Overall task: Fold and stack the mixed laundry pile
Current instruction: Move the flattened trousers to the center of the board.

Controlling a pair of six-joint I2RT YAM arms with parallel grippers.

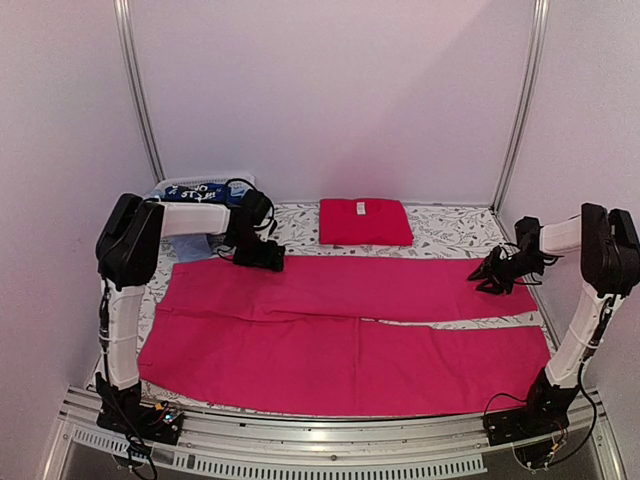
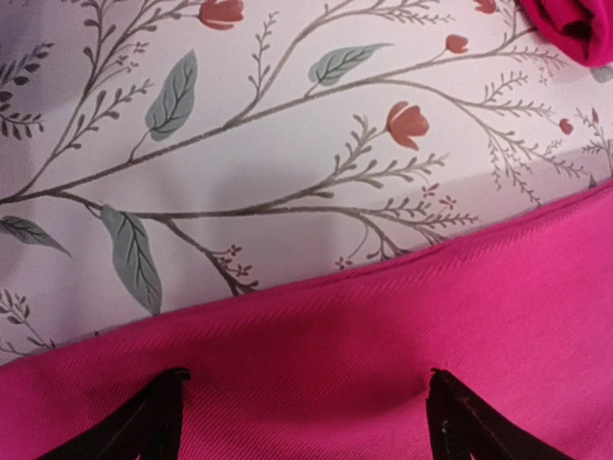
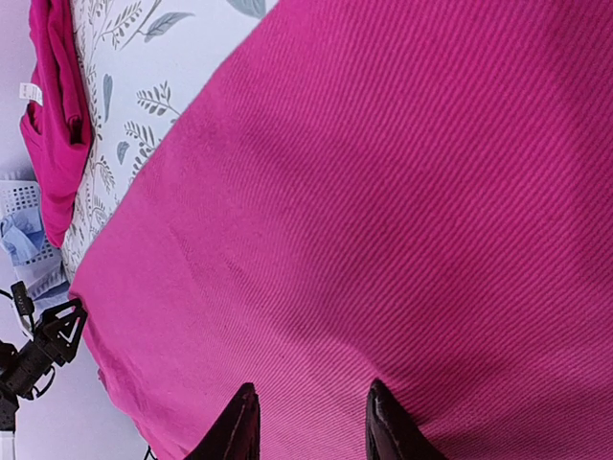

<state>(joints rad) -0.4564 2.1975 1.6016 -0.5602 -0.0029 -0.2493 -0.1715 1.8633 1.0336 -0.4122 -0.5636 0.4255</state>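
Big pink cloth (image 1: 350, 345) lies flat over most of the floral-print surface (image 1: 450, 232). It shows as two long bands w/ an edge line btwn them; can't tell if that's one piece folded or two pieces. A sliver of surface shows btwn the bands at the R end.

Folded red-pink garment (image 1: 365, 222) sits at back centre, just past the cloth's far edge and apart from it, small white tag facing up.

White basket (image 1: 195, 185) is at the back L corner w/ a dark blue white-printed cloth (image 1: 200, 194) in it. Light blue cloth (image 3: 19, 240) shows at the basket in the R wrist view.

L fingers (image 2: 158, 426) are wide apart, low over the cloth's far edge toward its L end, flat cloth under them.

R fingers (image 3: 239, 426) are apart by a narrower gap, over the far band near its R end. Flat cloth shows through the gap, so they aren't clamped on it.
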